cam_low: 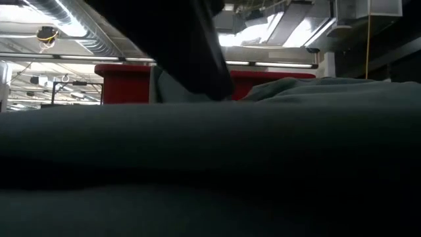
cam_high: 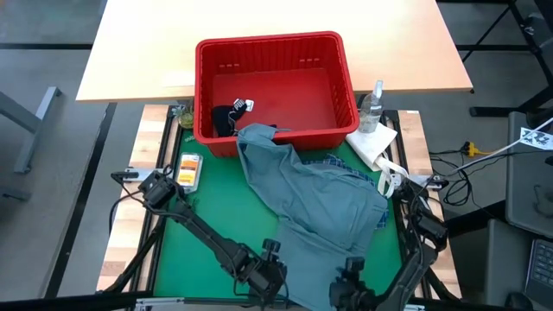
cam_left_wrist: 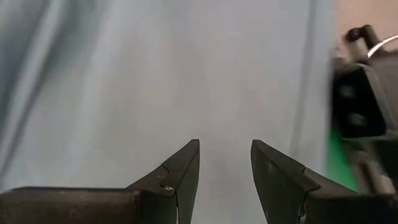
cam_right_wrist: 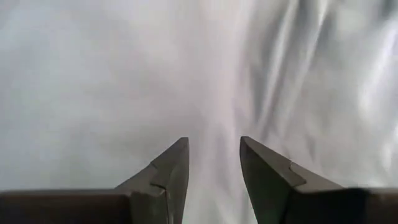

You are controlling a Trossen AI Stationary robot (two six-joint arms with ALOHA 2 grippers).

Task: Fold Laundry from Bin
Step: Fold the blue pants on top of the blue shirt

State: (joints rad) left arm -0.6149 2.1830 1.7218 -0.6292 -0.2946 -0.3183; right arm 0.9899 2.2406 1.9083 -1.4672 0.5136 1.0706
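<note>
left gripper (cam_left_wrist: pixel 225 163) — released | right gripper (cam_right_wrist: pixel 214 158) — released | grey-blue garment (cam_high: pixel 321 200) just ahead, beneath both

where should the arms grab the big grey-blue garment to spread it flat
Probably by its near hem, one corner each, coming from the near side. The grey-blue garment lies crumpled on the green mat, its far end draped over the red bin rim; the left gripper and right gripper are open above that cloth.
</note>
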